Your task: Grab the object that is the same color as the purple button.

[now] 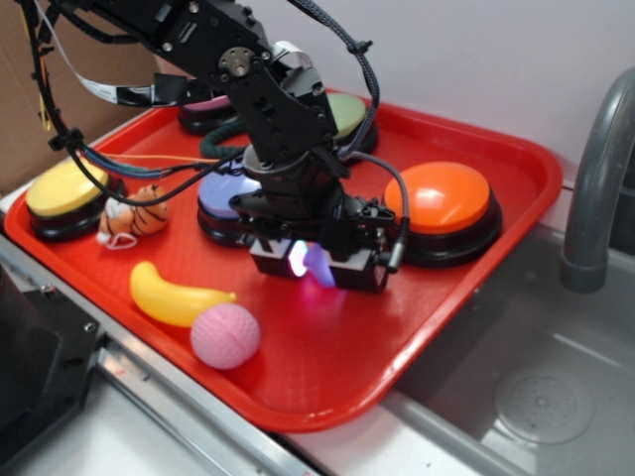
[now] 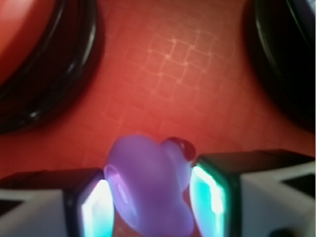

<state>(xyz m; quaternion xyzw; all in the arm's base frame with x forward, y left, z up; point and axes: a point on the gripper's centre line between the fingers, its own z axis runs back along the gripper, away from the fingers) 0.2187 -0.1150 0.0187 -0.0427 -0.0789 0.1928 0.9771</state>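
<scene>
Right now the claw (image 1: 316, 264) is down on the red tray (image 1: 327, 377), jaws narrowed around the purple toy (image 2: 148, 185), which sits between the two lit pads (image 2: 96, 207) in the wrist view. Both pads look touching or nearly touching its sides, so I'd call it closed on the toy, though a firm pinch can't be confirmed. Toy lies on the tray between the purple button (image 1: 223, 193) and the orange button (image 1: 442, 203), in front of both. It looks still down at the tray surface, not clearly lifted. To do this step well: finish squeezing gently since the toy is glossy and rounded and may squirt out, keep it centred between the pads, then lift straight up, clear of both button bases. Pink ball (image 1: 225, 335) and banana (image 1: 174, 296) are well away from the claw, no concern.
</scene>
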